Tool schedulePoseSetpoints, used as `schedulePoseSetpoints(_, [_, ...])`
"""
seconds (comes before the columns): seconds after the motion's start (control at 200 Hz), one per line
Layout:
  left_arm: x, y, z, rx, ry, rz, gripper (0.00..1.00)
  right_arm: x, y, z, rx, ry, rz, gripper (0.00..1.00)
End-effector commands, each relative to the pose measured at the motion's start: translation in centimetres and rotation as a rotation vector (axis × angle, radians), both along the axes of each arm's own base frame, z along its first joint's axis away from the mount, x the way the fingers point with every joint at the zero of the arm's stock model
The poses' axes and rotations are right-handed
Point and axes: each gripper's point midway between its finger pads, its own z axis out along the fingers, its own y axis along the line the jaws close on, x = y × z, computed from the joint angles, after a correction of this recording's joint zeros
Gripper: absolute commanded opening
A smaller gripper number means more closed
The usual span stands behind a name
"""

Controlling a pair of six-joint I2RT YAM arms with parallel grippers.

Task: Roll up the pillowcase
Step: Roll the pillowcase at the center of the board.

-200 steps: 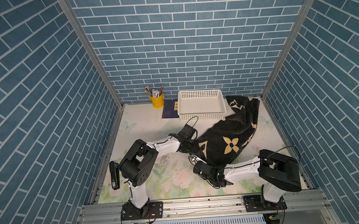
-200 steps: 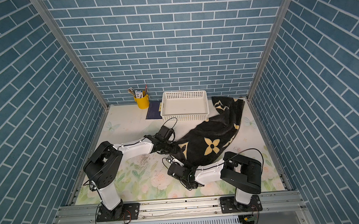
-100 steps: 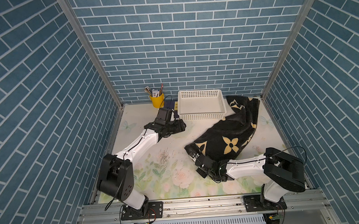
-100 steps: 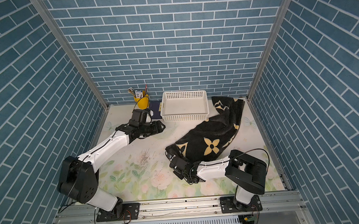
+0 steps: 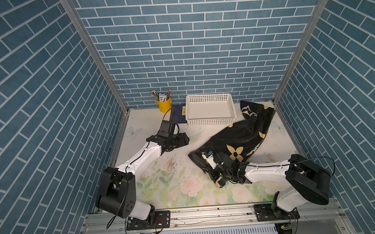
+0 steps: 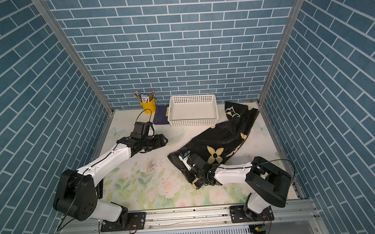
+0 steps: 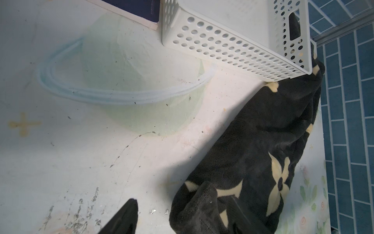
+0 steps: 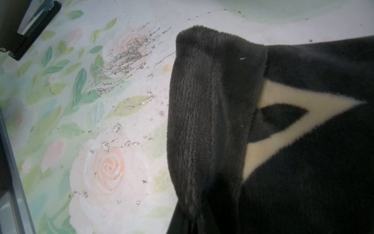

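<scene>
Left gripper had drawn back off the plush black flowered pillowcase, jaws apart, empty; right gripper clamped its near corner.

The floral table carries a white basket, yellow pen cup, navy booklet and the pillowcase.

The pillowcase lies bunched; its edge touches the white basket.

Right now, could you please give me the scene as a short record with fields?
pillowcase: crumpled, unrolled, diagonal on the table, far end beside the basket
left gripper: open, empty, over bare table, apart from the pillowcase
right gripper: shut on the pillowcase's near corner
basket: white, at the back wall
cup: yellow, left of the basket, holding pens
</scene>
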Motion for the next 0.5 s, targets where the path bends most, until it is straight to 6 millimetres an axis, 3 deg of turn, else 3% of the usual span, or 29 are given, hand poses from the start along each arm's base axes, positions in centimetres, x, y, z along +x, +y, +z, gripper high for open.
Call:
schedulePoseSetpoints(0.0, [-0.9,-0.8,-0.3,0.004,0.001,-0.031,0.74,-0.1,-0.2,1.0,0.125,0.078,-0.03,0.0])
schedulePoseSetpoints(0.305, [-3.4,-3.3,-1.7,0.056,0.017,-0.134,0.65,1.6,-3.3,0.4,0.237,0.163,-0.143,0.0])
schedulePoseSetpoints(0.495, [-5.8,-6.0,-2.9,0.076,0.035,-0.247,0.59,2.7,-4.2,-0.2,0.238,0.194,-0.169,0.0])
